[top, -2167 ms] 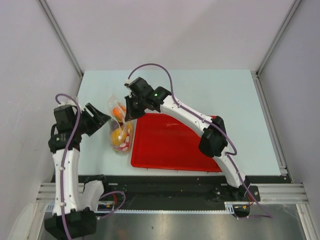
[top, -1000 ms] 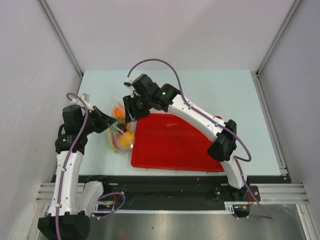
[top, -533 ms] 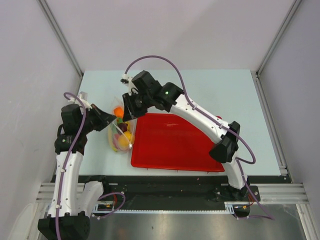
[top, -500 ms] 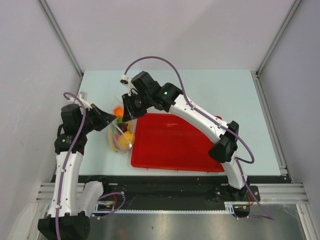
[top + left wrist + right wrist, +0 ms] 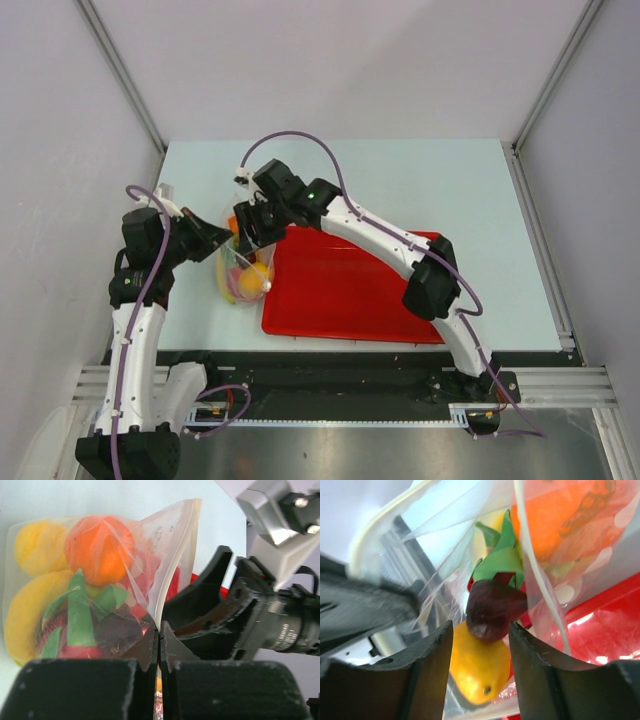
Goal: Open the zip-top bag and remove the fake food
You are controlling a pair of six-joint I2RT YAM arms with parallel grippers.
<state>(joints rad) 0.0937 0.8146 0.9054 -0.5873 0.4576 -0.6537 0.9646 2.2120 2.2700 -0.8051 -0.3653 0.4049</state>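
Left pincer (image 5: 158, 632): clenched tight, tips pressed together on a fold of clear film at the bag's open edge, at the bottom centre of its wrist view.
Right pincer (image 5: 481, 629): released, jaws standing apart and poked in at the bag's mouth, film draped on both sides of them.
Dark round fruit (image 5: 495, 610): right there in the gap beyond the right pincer's tips; whether either finger touches it, I cannot tell.
Both pincers from above: left pincer (image 5: 215, 240) and right pincer (image 5: 246, 232) nose to nose, left of centre, with the bag's top between them.
Zip-top bag (image 5: 240, 285): mouth open, its body on the desk just beside the tray's left edge, its top drawn up to the pincers.
Fake food: all inside the bag. An orange (image 5: 100, 547) is up top, a yellow fruit (image 5: 34, 546) to its left, and the pink-green dragon fruit (image 5: 75, 615) below.
Red tray (image 5: 350, 290): flat at centre frame, right arm stretched across it.
Desk (image 5: 450, 190): pale blue, carrying bag and tray.
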